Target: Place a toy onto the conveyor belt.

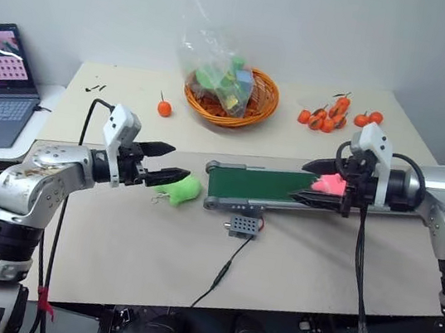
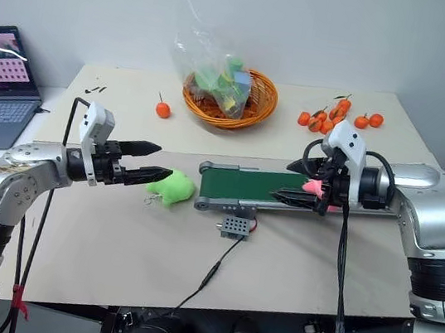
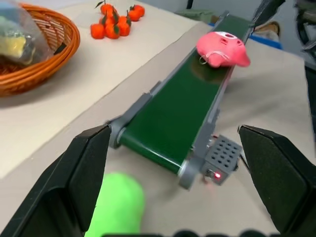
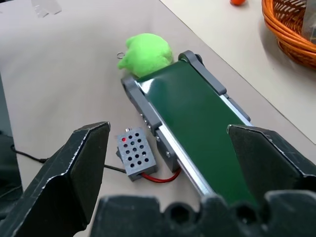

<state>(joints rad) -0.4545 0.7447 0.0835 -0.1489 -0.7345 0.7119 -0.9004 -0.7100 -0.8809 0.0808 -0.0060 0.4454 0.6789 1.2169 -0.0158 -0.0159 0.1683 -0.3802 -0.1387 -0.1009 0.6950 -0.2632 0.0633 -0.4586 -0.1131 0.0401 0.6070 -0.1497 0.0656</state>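
Head eyes overlook table; wrist cameras share the conveyor belt.

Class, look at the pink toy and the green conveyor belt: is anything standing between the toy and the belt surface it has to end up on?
Nothing visible does. The pink toy already lies on the conveyor belt, below the open right gripper.

Even, fairly bright light falls on the tabletop from above, leaving only soft, faint shadows under the conveyor belt and no hard glare (the laptop screen at the upper left of the frame glows on its own). In both wrist views the near black fingers show clear edges, while the belt beyond is slightly blurred in the left one.
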